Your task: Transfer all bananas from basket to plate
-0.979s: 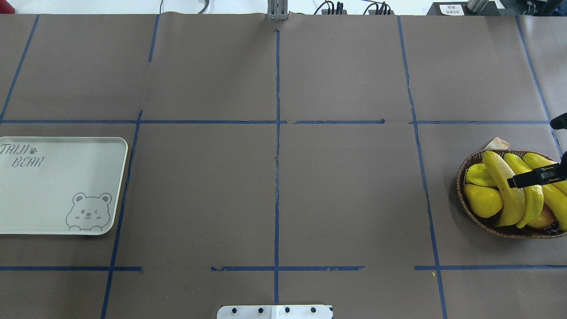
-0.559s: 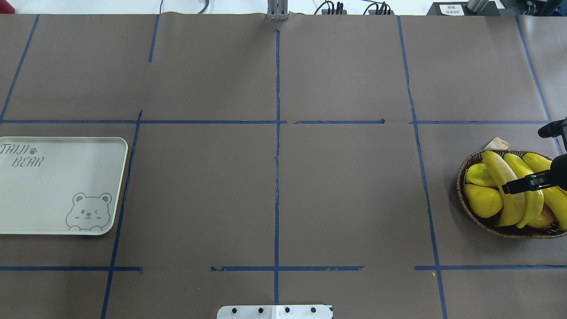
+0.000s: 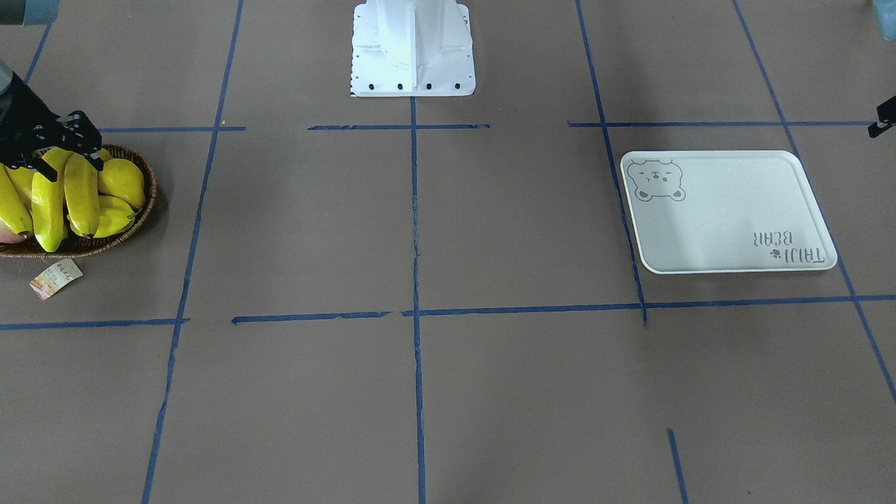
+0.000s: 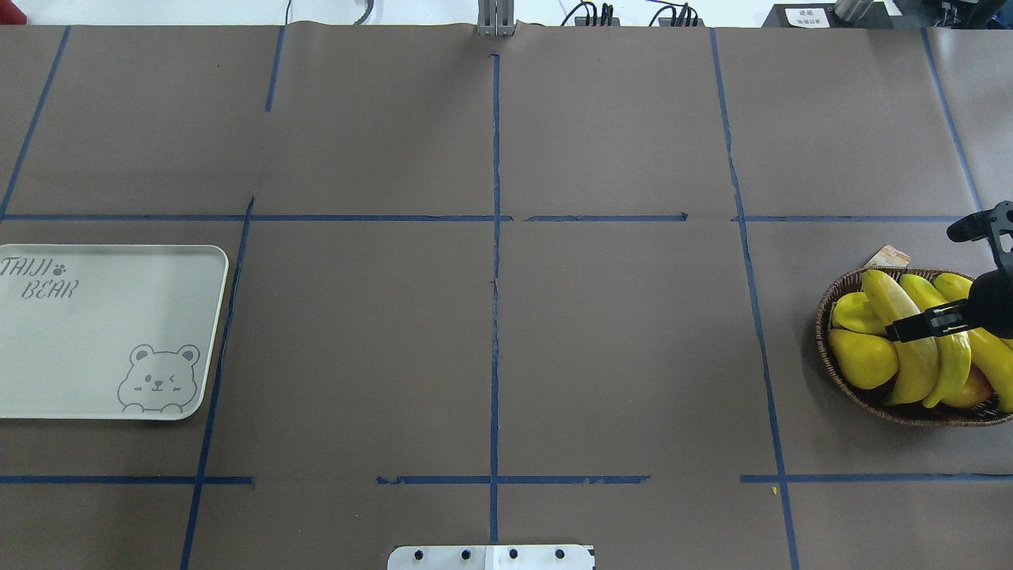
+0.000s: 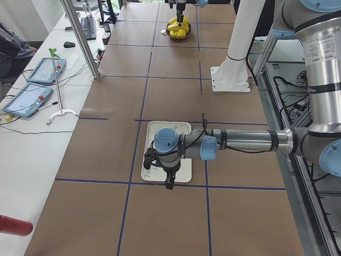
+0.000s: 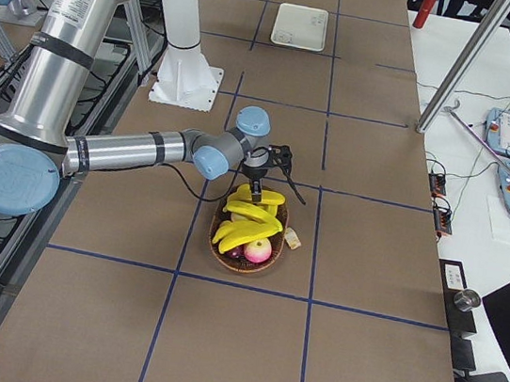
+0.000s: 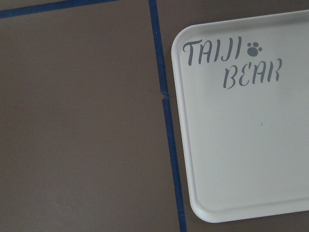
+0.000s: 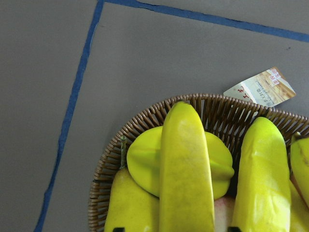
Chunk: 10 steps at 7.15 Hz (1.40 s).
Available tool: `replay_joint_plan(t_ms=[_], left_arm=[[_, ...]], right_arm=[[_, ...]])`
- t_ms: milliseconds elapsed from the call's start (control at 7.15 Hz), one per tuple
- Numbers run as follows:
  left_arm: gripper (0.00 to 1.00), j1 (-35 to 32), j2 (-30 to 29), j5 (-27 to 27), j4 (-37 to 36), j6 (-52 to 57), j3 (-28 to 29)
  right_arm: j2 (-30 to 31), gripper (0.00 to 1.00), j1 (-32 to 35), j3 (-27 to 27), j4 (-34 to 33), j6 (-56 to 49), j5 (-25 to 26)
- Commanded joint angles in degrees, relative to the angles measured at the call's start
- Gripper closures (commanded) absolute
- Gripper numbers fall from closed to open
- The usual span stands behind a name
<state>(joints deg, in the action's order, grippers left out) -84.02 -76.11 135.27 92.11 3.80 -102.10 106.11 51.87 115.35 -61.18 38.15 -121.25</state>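
Several yellow bananas point(image 4: 904, 317) lie in the brown wicker basket point(image 4: 825, 317) at the table's right edge, also seen in the front view point(image 3: 82, 189). My right gripper point(image 4: 920, 325) is open just above them. In the right wrist view its fingertips point(image 8: 118, 229) straddle the leftmost banana point(image 8: 186, 169). The white bear plate point(image 4: 103, 332) lies empty at the far left and also shows in the left wrist view point(image 7: 251, 145). My left gripper point(image 5: 167, 178) hovers over the plate's outer end. I cannot tell whether it is open or shut.
The basket also holds a ridged starfruit point(image 8: 140, 159), a rounded yellow fruit point(image 4: 863, 360) and a reddish fruit point(image 4: 977, 388). A paper tag point(image 4: 888, 256) lies behind the basket. The robot's white base point(image 3: 413, 45) stands at the near middle edge.
My right gripper has moved down, closer to the bananas, with its jaws now slightly narrowed. The fruit and plate have not moved.
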Motion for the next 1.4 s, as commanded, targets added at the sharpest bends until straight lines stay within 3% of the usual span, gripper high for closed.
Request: replay_joint_plan(t_ms=[0, 1259], left_arm=[[0.00, 0.0, 0.0, 0.0, 0.0, 0.2, 0.2], [0.00, 0.0, 0.0, 0.1, -0.1, 0.2, 0.6]], right_arm=[[0.1, 0.24, -0.5, -0.4, -0.1, -0.1, 0.0], [-0.3, 0.36, -1.9, -2.8, 0.0, -0.1, 0.1]])
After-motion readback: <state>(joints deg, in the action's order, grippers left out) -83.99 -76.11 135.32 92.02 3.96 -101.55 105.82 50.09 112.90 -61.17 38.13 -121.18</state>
